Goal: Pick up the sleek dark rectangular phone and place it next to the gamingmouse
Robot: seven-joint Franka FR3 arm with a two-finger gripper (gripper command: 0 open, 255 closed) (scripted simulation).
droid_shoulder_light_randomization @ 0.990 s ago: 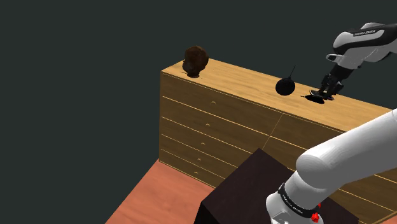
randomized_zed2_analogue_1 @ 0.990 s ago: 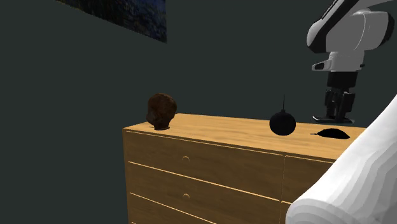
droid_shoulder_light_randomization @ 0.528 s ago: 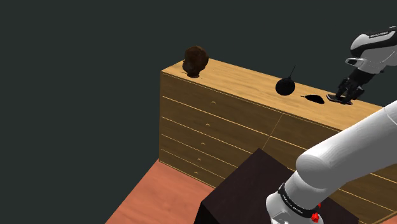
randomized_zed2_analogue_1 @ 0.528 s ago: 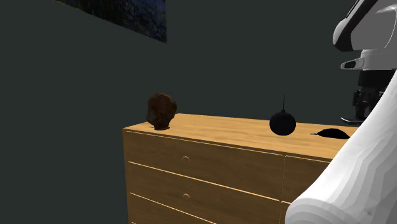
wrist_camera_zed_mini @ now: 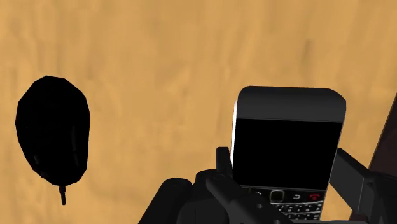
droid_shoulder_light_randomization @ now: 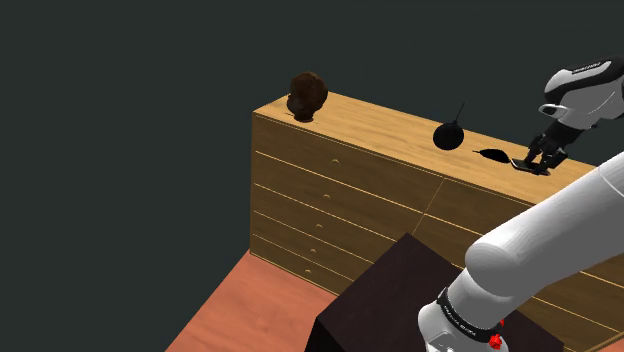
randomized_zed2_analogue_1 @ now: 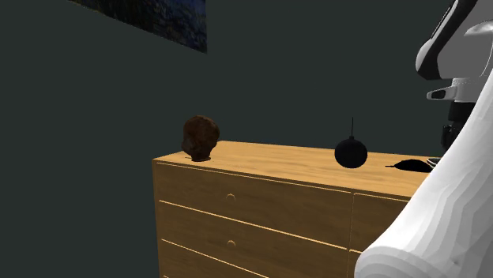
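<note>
Shoulder view: the gripper hangs low over the far end of the wooden dresser, toward this view's right. A small dark flat item at its tip reads as the phone. The phone sits just beside the black gaming mouse, on the side away from the black round object with a thin stem. A brown lumpy object stands well apart at the dresser's opposite corner. Whether the phone touches the dresser top cannot be determined from this angle. Second exterior view: the mouse lies flat on the dresser top near this view's right edge, and the white arm in the foreground hides most of the hand. The round black object stands between the mouse and the brown object. Wrist view: the fingers are pinching the phone by its two long edges, with the dark screen and the keypad facing the camera. The mouse lies on the wood off to one side of the phone, near it but not touching. Status, as a judgement: the pick-up is complete and the phone is carried to a position beside the mouse. Remaining steps: seat the phone flat on the dresser top, spread the fingers to release it, and retract the hand without nudging the mouse.
</note>
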